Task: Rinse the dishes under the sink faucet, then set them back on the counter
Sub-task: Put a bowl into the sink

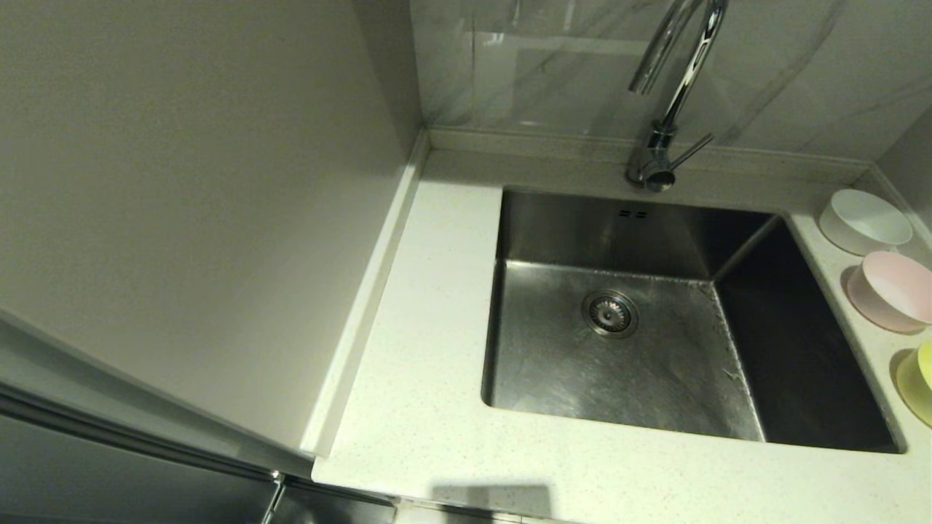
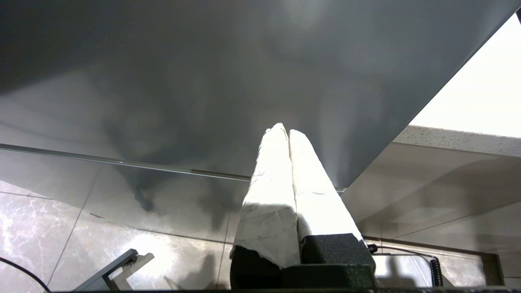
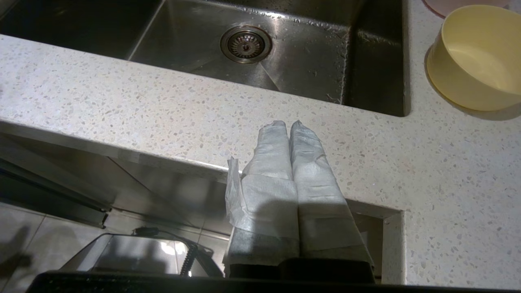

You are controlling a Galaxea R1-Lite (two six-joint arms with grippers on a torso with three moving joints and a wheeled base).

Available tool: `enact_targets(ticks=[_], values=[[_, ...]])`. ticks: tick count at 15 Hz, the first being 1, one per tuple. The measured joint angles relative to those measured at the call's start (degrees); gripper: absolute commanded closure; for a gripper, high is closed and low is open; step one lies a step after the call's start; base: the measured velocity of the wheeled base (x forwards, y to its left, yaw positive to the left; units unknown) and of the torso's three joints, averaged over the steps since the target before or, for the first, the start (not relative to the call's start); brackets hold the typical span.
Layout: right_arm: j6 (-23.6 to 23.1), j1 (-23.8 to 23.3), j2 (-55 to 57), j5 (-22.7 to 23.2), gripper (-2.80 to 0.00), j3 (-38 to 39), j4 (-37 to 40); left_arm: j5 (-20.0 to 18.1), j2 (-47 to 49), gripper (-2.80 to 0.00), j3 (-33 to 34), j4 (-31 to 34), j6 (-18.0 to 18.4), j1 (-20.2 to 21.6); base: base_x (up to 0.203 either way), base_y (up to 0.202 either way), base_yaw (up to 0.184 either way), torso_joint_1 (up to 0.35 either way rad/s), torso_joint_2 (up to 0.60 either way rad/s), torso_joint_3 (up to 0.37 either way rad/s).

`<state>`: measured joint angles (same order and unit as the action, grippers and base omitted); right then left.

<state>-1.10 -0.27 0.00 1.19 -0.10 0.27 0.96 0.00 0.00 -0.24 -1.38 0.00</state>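
My right hand (image 3: pixel 289 124) is pressed shut with nothing between its white-wrapped fingers (image 3: pixel 309 162), and it hangs low at the front edge of the desk (image 1: pixel 437 349), just short of the speckled top. My left hand (image 2: pixel 288 131) is closed the same way and holds nothing, parked down beside a plain grey cabinet panel (image 2: pixel 203 81) above the tiled floor (image 2: pixel 81 236). In the head view the sink (image 1: pixel 655 364) sits sunk in the desk at the centre, its drain strainer (image 1: pixel 610 313) near the middle of the basin floor. The faucet (image 1: pixel 673 87) rises at about 12 o'clock from the sink, behind its back rim, spout arching forward over the basin. The three dishes stand in a row on the desk at 3 o'clock from the sink, apart from each other as far as I can judge: the white bowl (image 1: pixel 865 220) farthest back, the pink bowl (image 1: pixel 892 290) next, and the yellow bowl (image 1: pixel 919 378) nearest me, cut off by the edge of the head view.
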Motion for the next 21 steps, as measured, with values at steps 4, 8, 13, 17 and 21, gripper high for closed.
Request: enact_targets(ticks=[4, 8, 13, 17, 21], values=[[-0.8, 0.0, 0.0, 0.0, 0.0, 0.0, 0.0, 0.0, 0.0, 0.0, 0.0, 0.0, 0.0, 0.0, 0.0, 0.0, 0.0, 0.0, 0.0, 0.0], [-1.5, 0.0, 0.0, -1.6, 0.0, 0.0, -0.1, 0.0, 0.0, 0.0, 0.0, 0.0, 0.0, 0.0, 0.0, 0.0, 0.0, 0.0, 0.0, 0.0], [-0.9, 0.0, 0.0, -1.6, 0.0, 0.0, -0.1, 0.0, 0.0, 0.0, 0.0, 0.0, 0.0, 0.0, 0.0, 0.0, 0.0, 0.0, 0.0, 0.0], [-1.1, 0.0, 0.0, -1.6, 0.0, -0.1, 0.0, 0.0, 0.0, 0.0, 0.0, 0.0, 0.0, 0.0, 0.0, 0.0, 0.0, 0.0, 0.0, 0.0], [-1.3, 0.0, 0.0, -1.5, 0.0, -0.2, 0.4, 0.0, 0.0, 0.0, 0.0, 0.0, 0.0, 0.0, 0.0, 0.0, 0.0, 0.0, 0.0, 0.0]])
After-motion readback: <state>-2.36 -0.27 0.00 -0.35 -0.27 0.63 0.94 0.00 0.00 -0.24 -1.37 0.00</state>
